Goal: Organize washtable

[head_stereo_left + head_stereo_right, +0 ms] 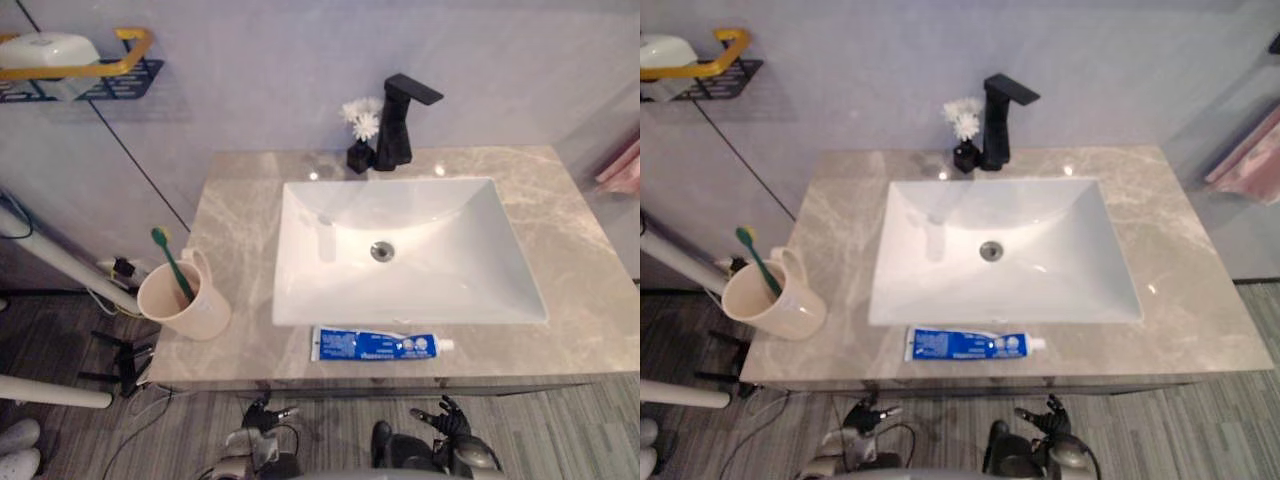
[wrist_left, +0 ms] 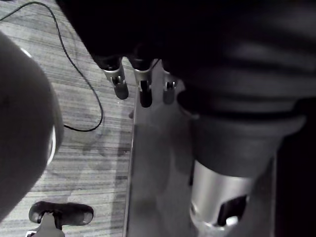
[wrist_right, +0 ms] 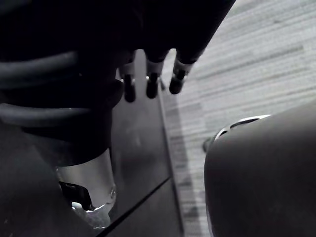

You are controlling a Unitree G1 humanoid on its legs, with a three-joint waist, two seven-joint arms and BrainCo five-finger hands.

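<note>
Nearest the robot, both hands hang low in front of the sink (image 1: 440, 250), short of the counter (image 1: 575, 290) and below its front edge. The left hand (image 1: 262, 415) sits off the sink's front left corner and the right hand (image 1: 447, 417) under the right half of its front rim. Each wrist view shows the fingers (image 2: 120, 84) loose and nearly straight with nothing between them and the thumb, and the right hand's fingers (image 3: 177, 81) look the same, so both hands are empty and relaxed

Next out, the toothpaste tube (image 1: 375, 344) lies flat on the counter strip just in front of the sink. Its long axis runs parallel to the sink's front rim, with the white cap towards the robot's right. The cap end lies almost straight ahead of the right hand, while the tube's flat end stops a little to the right of the left hand. By that reading the right hand is the nearer one, and it would meet the tube across its width rather than end on

To the left of the sink stands the cup (image 1: 183, 298), upright near the counter's left edge, with a green toothbrush (image 1: 172, 262) leaning inside it. That is the likely home for the tube

Behind the sink stand the black faucet (image 1: 402, 120) and, touching its left side, a small vase (image 1: 360, 155) of white flowers
</note>
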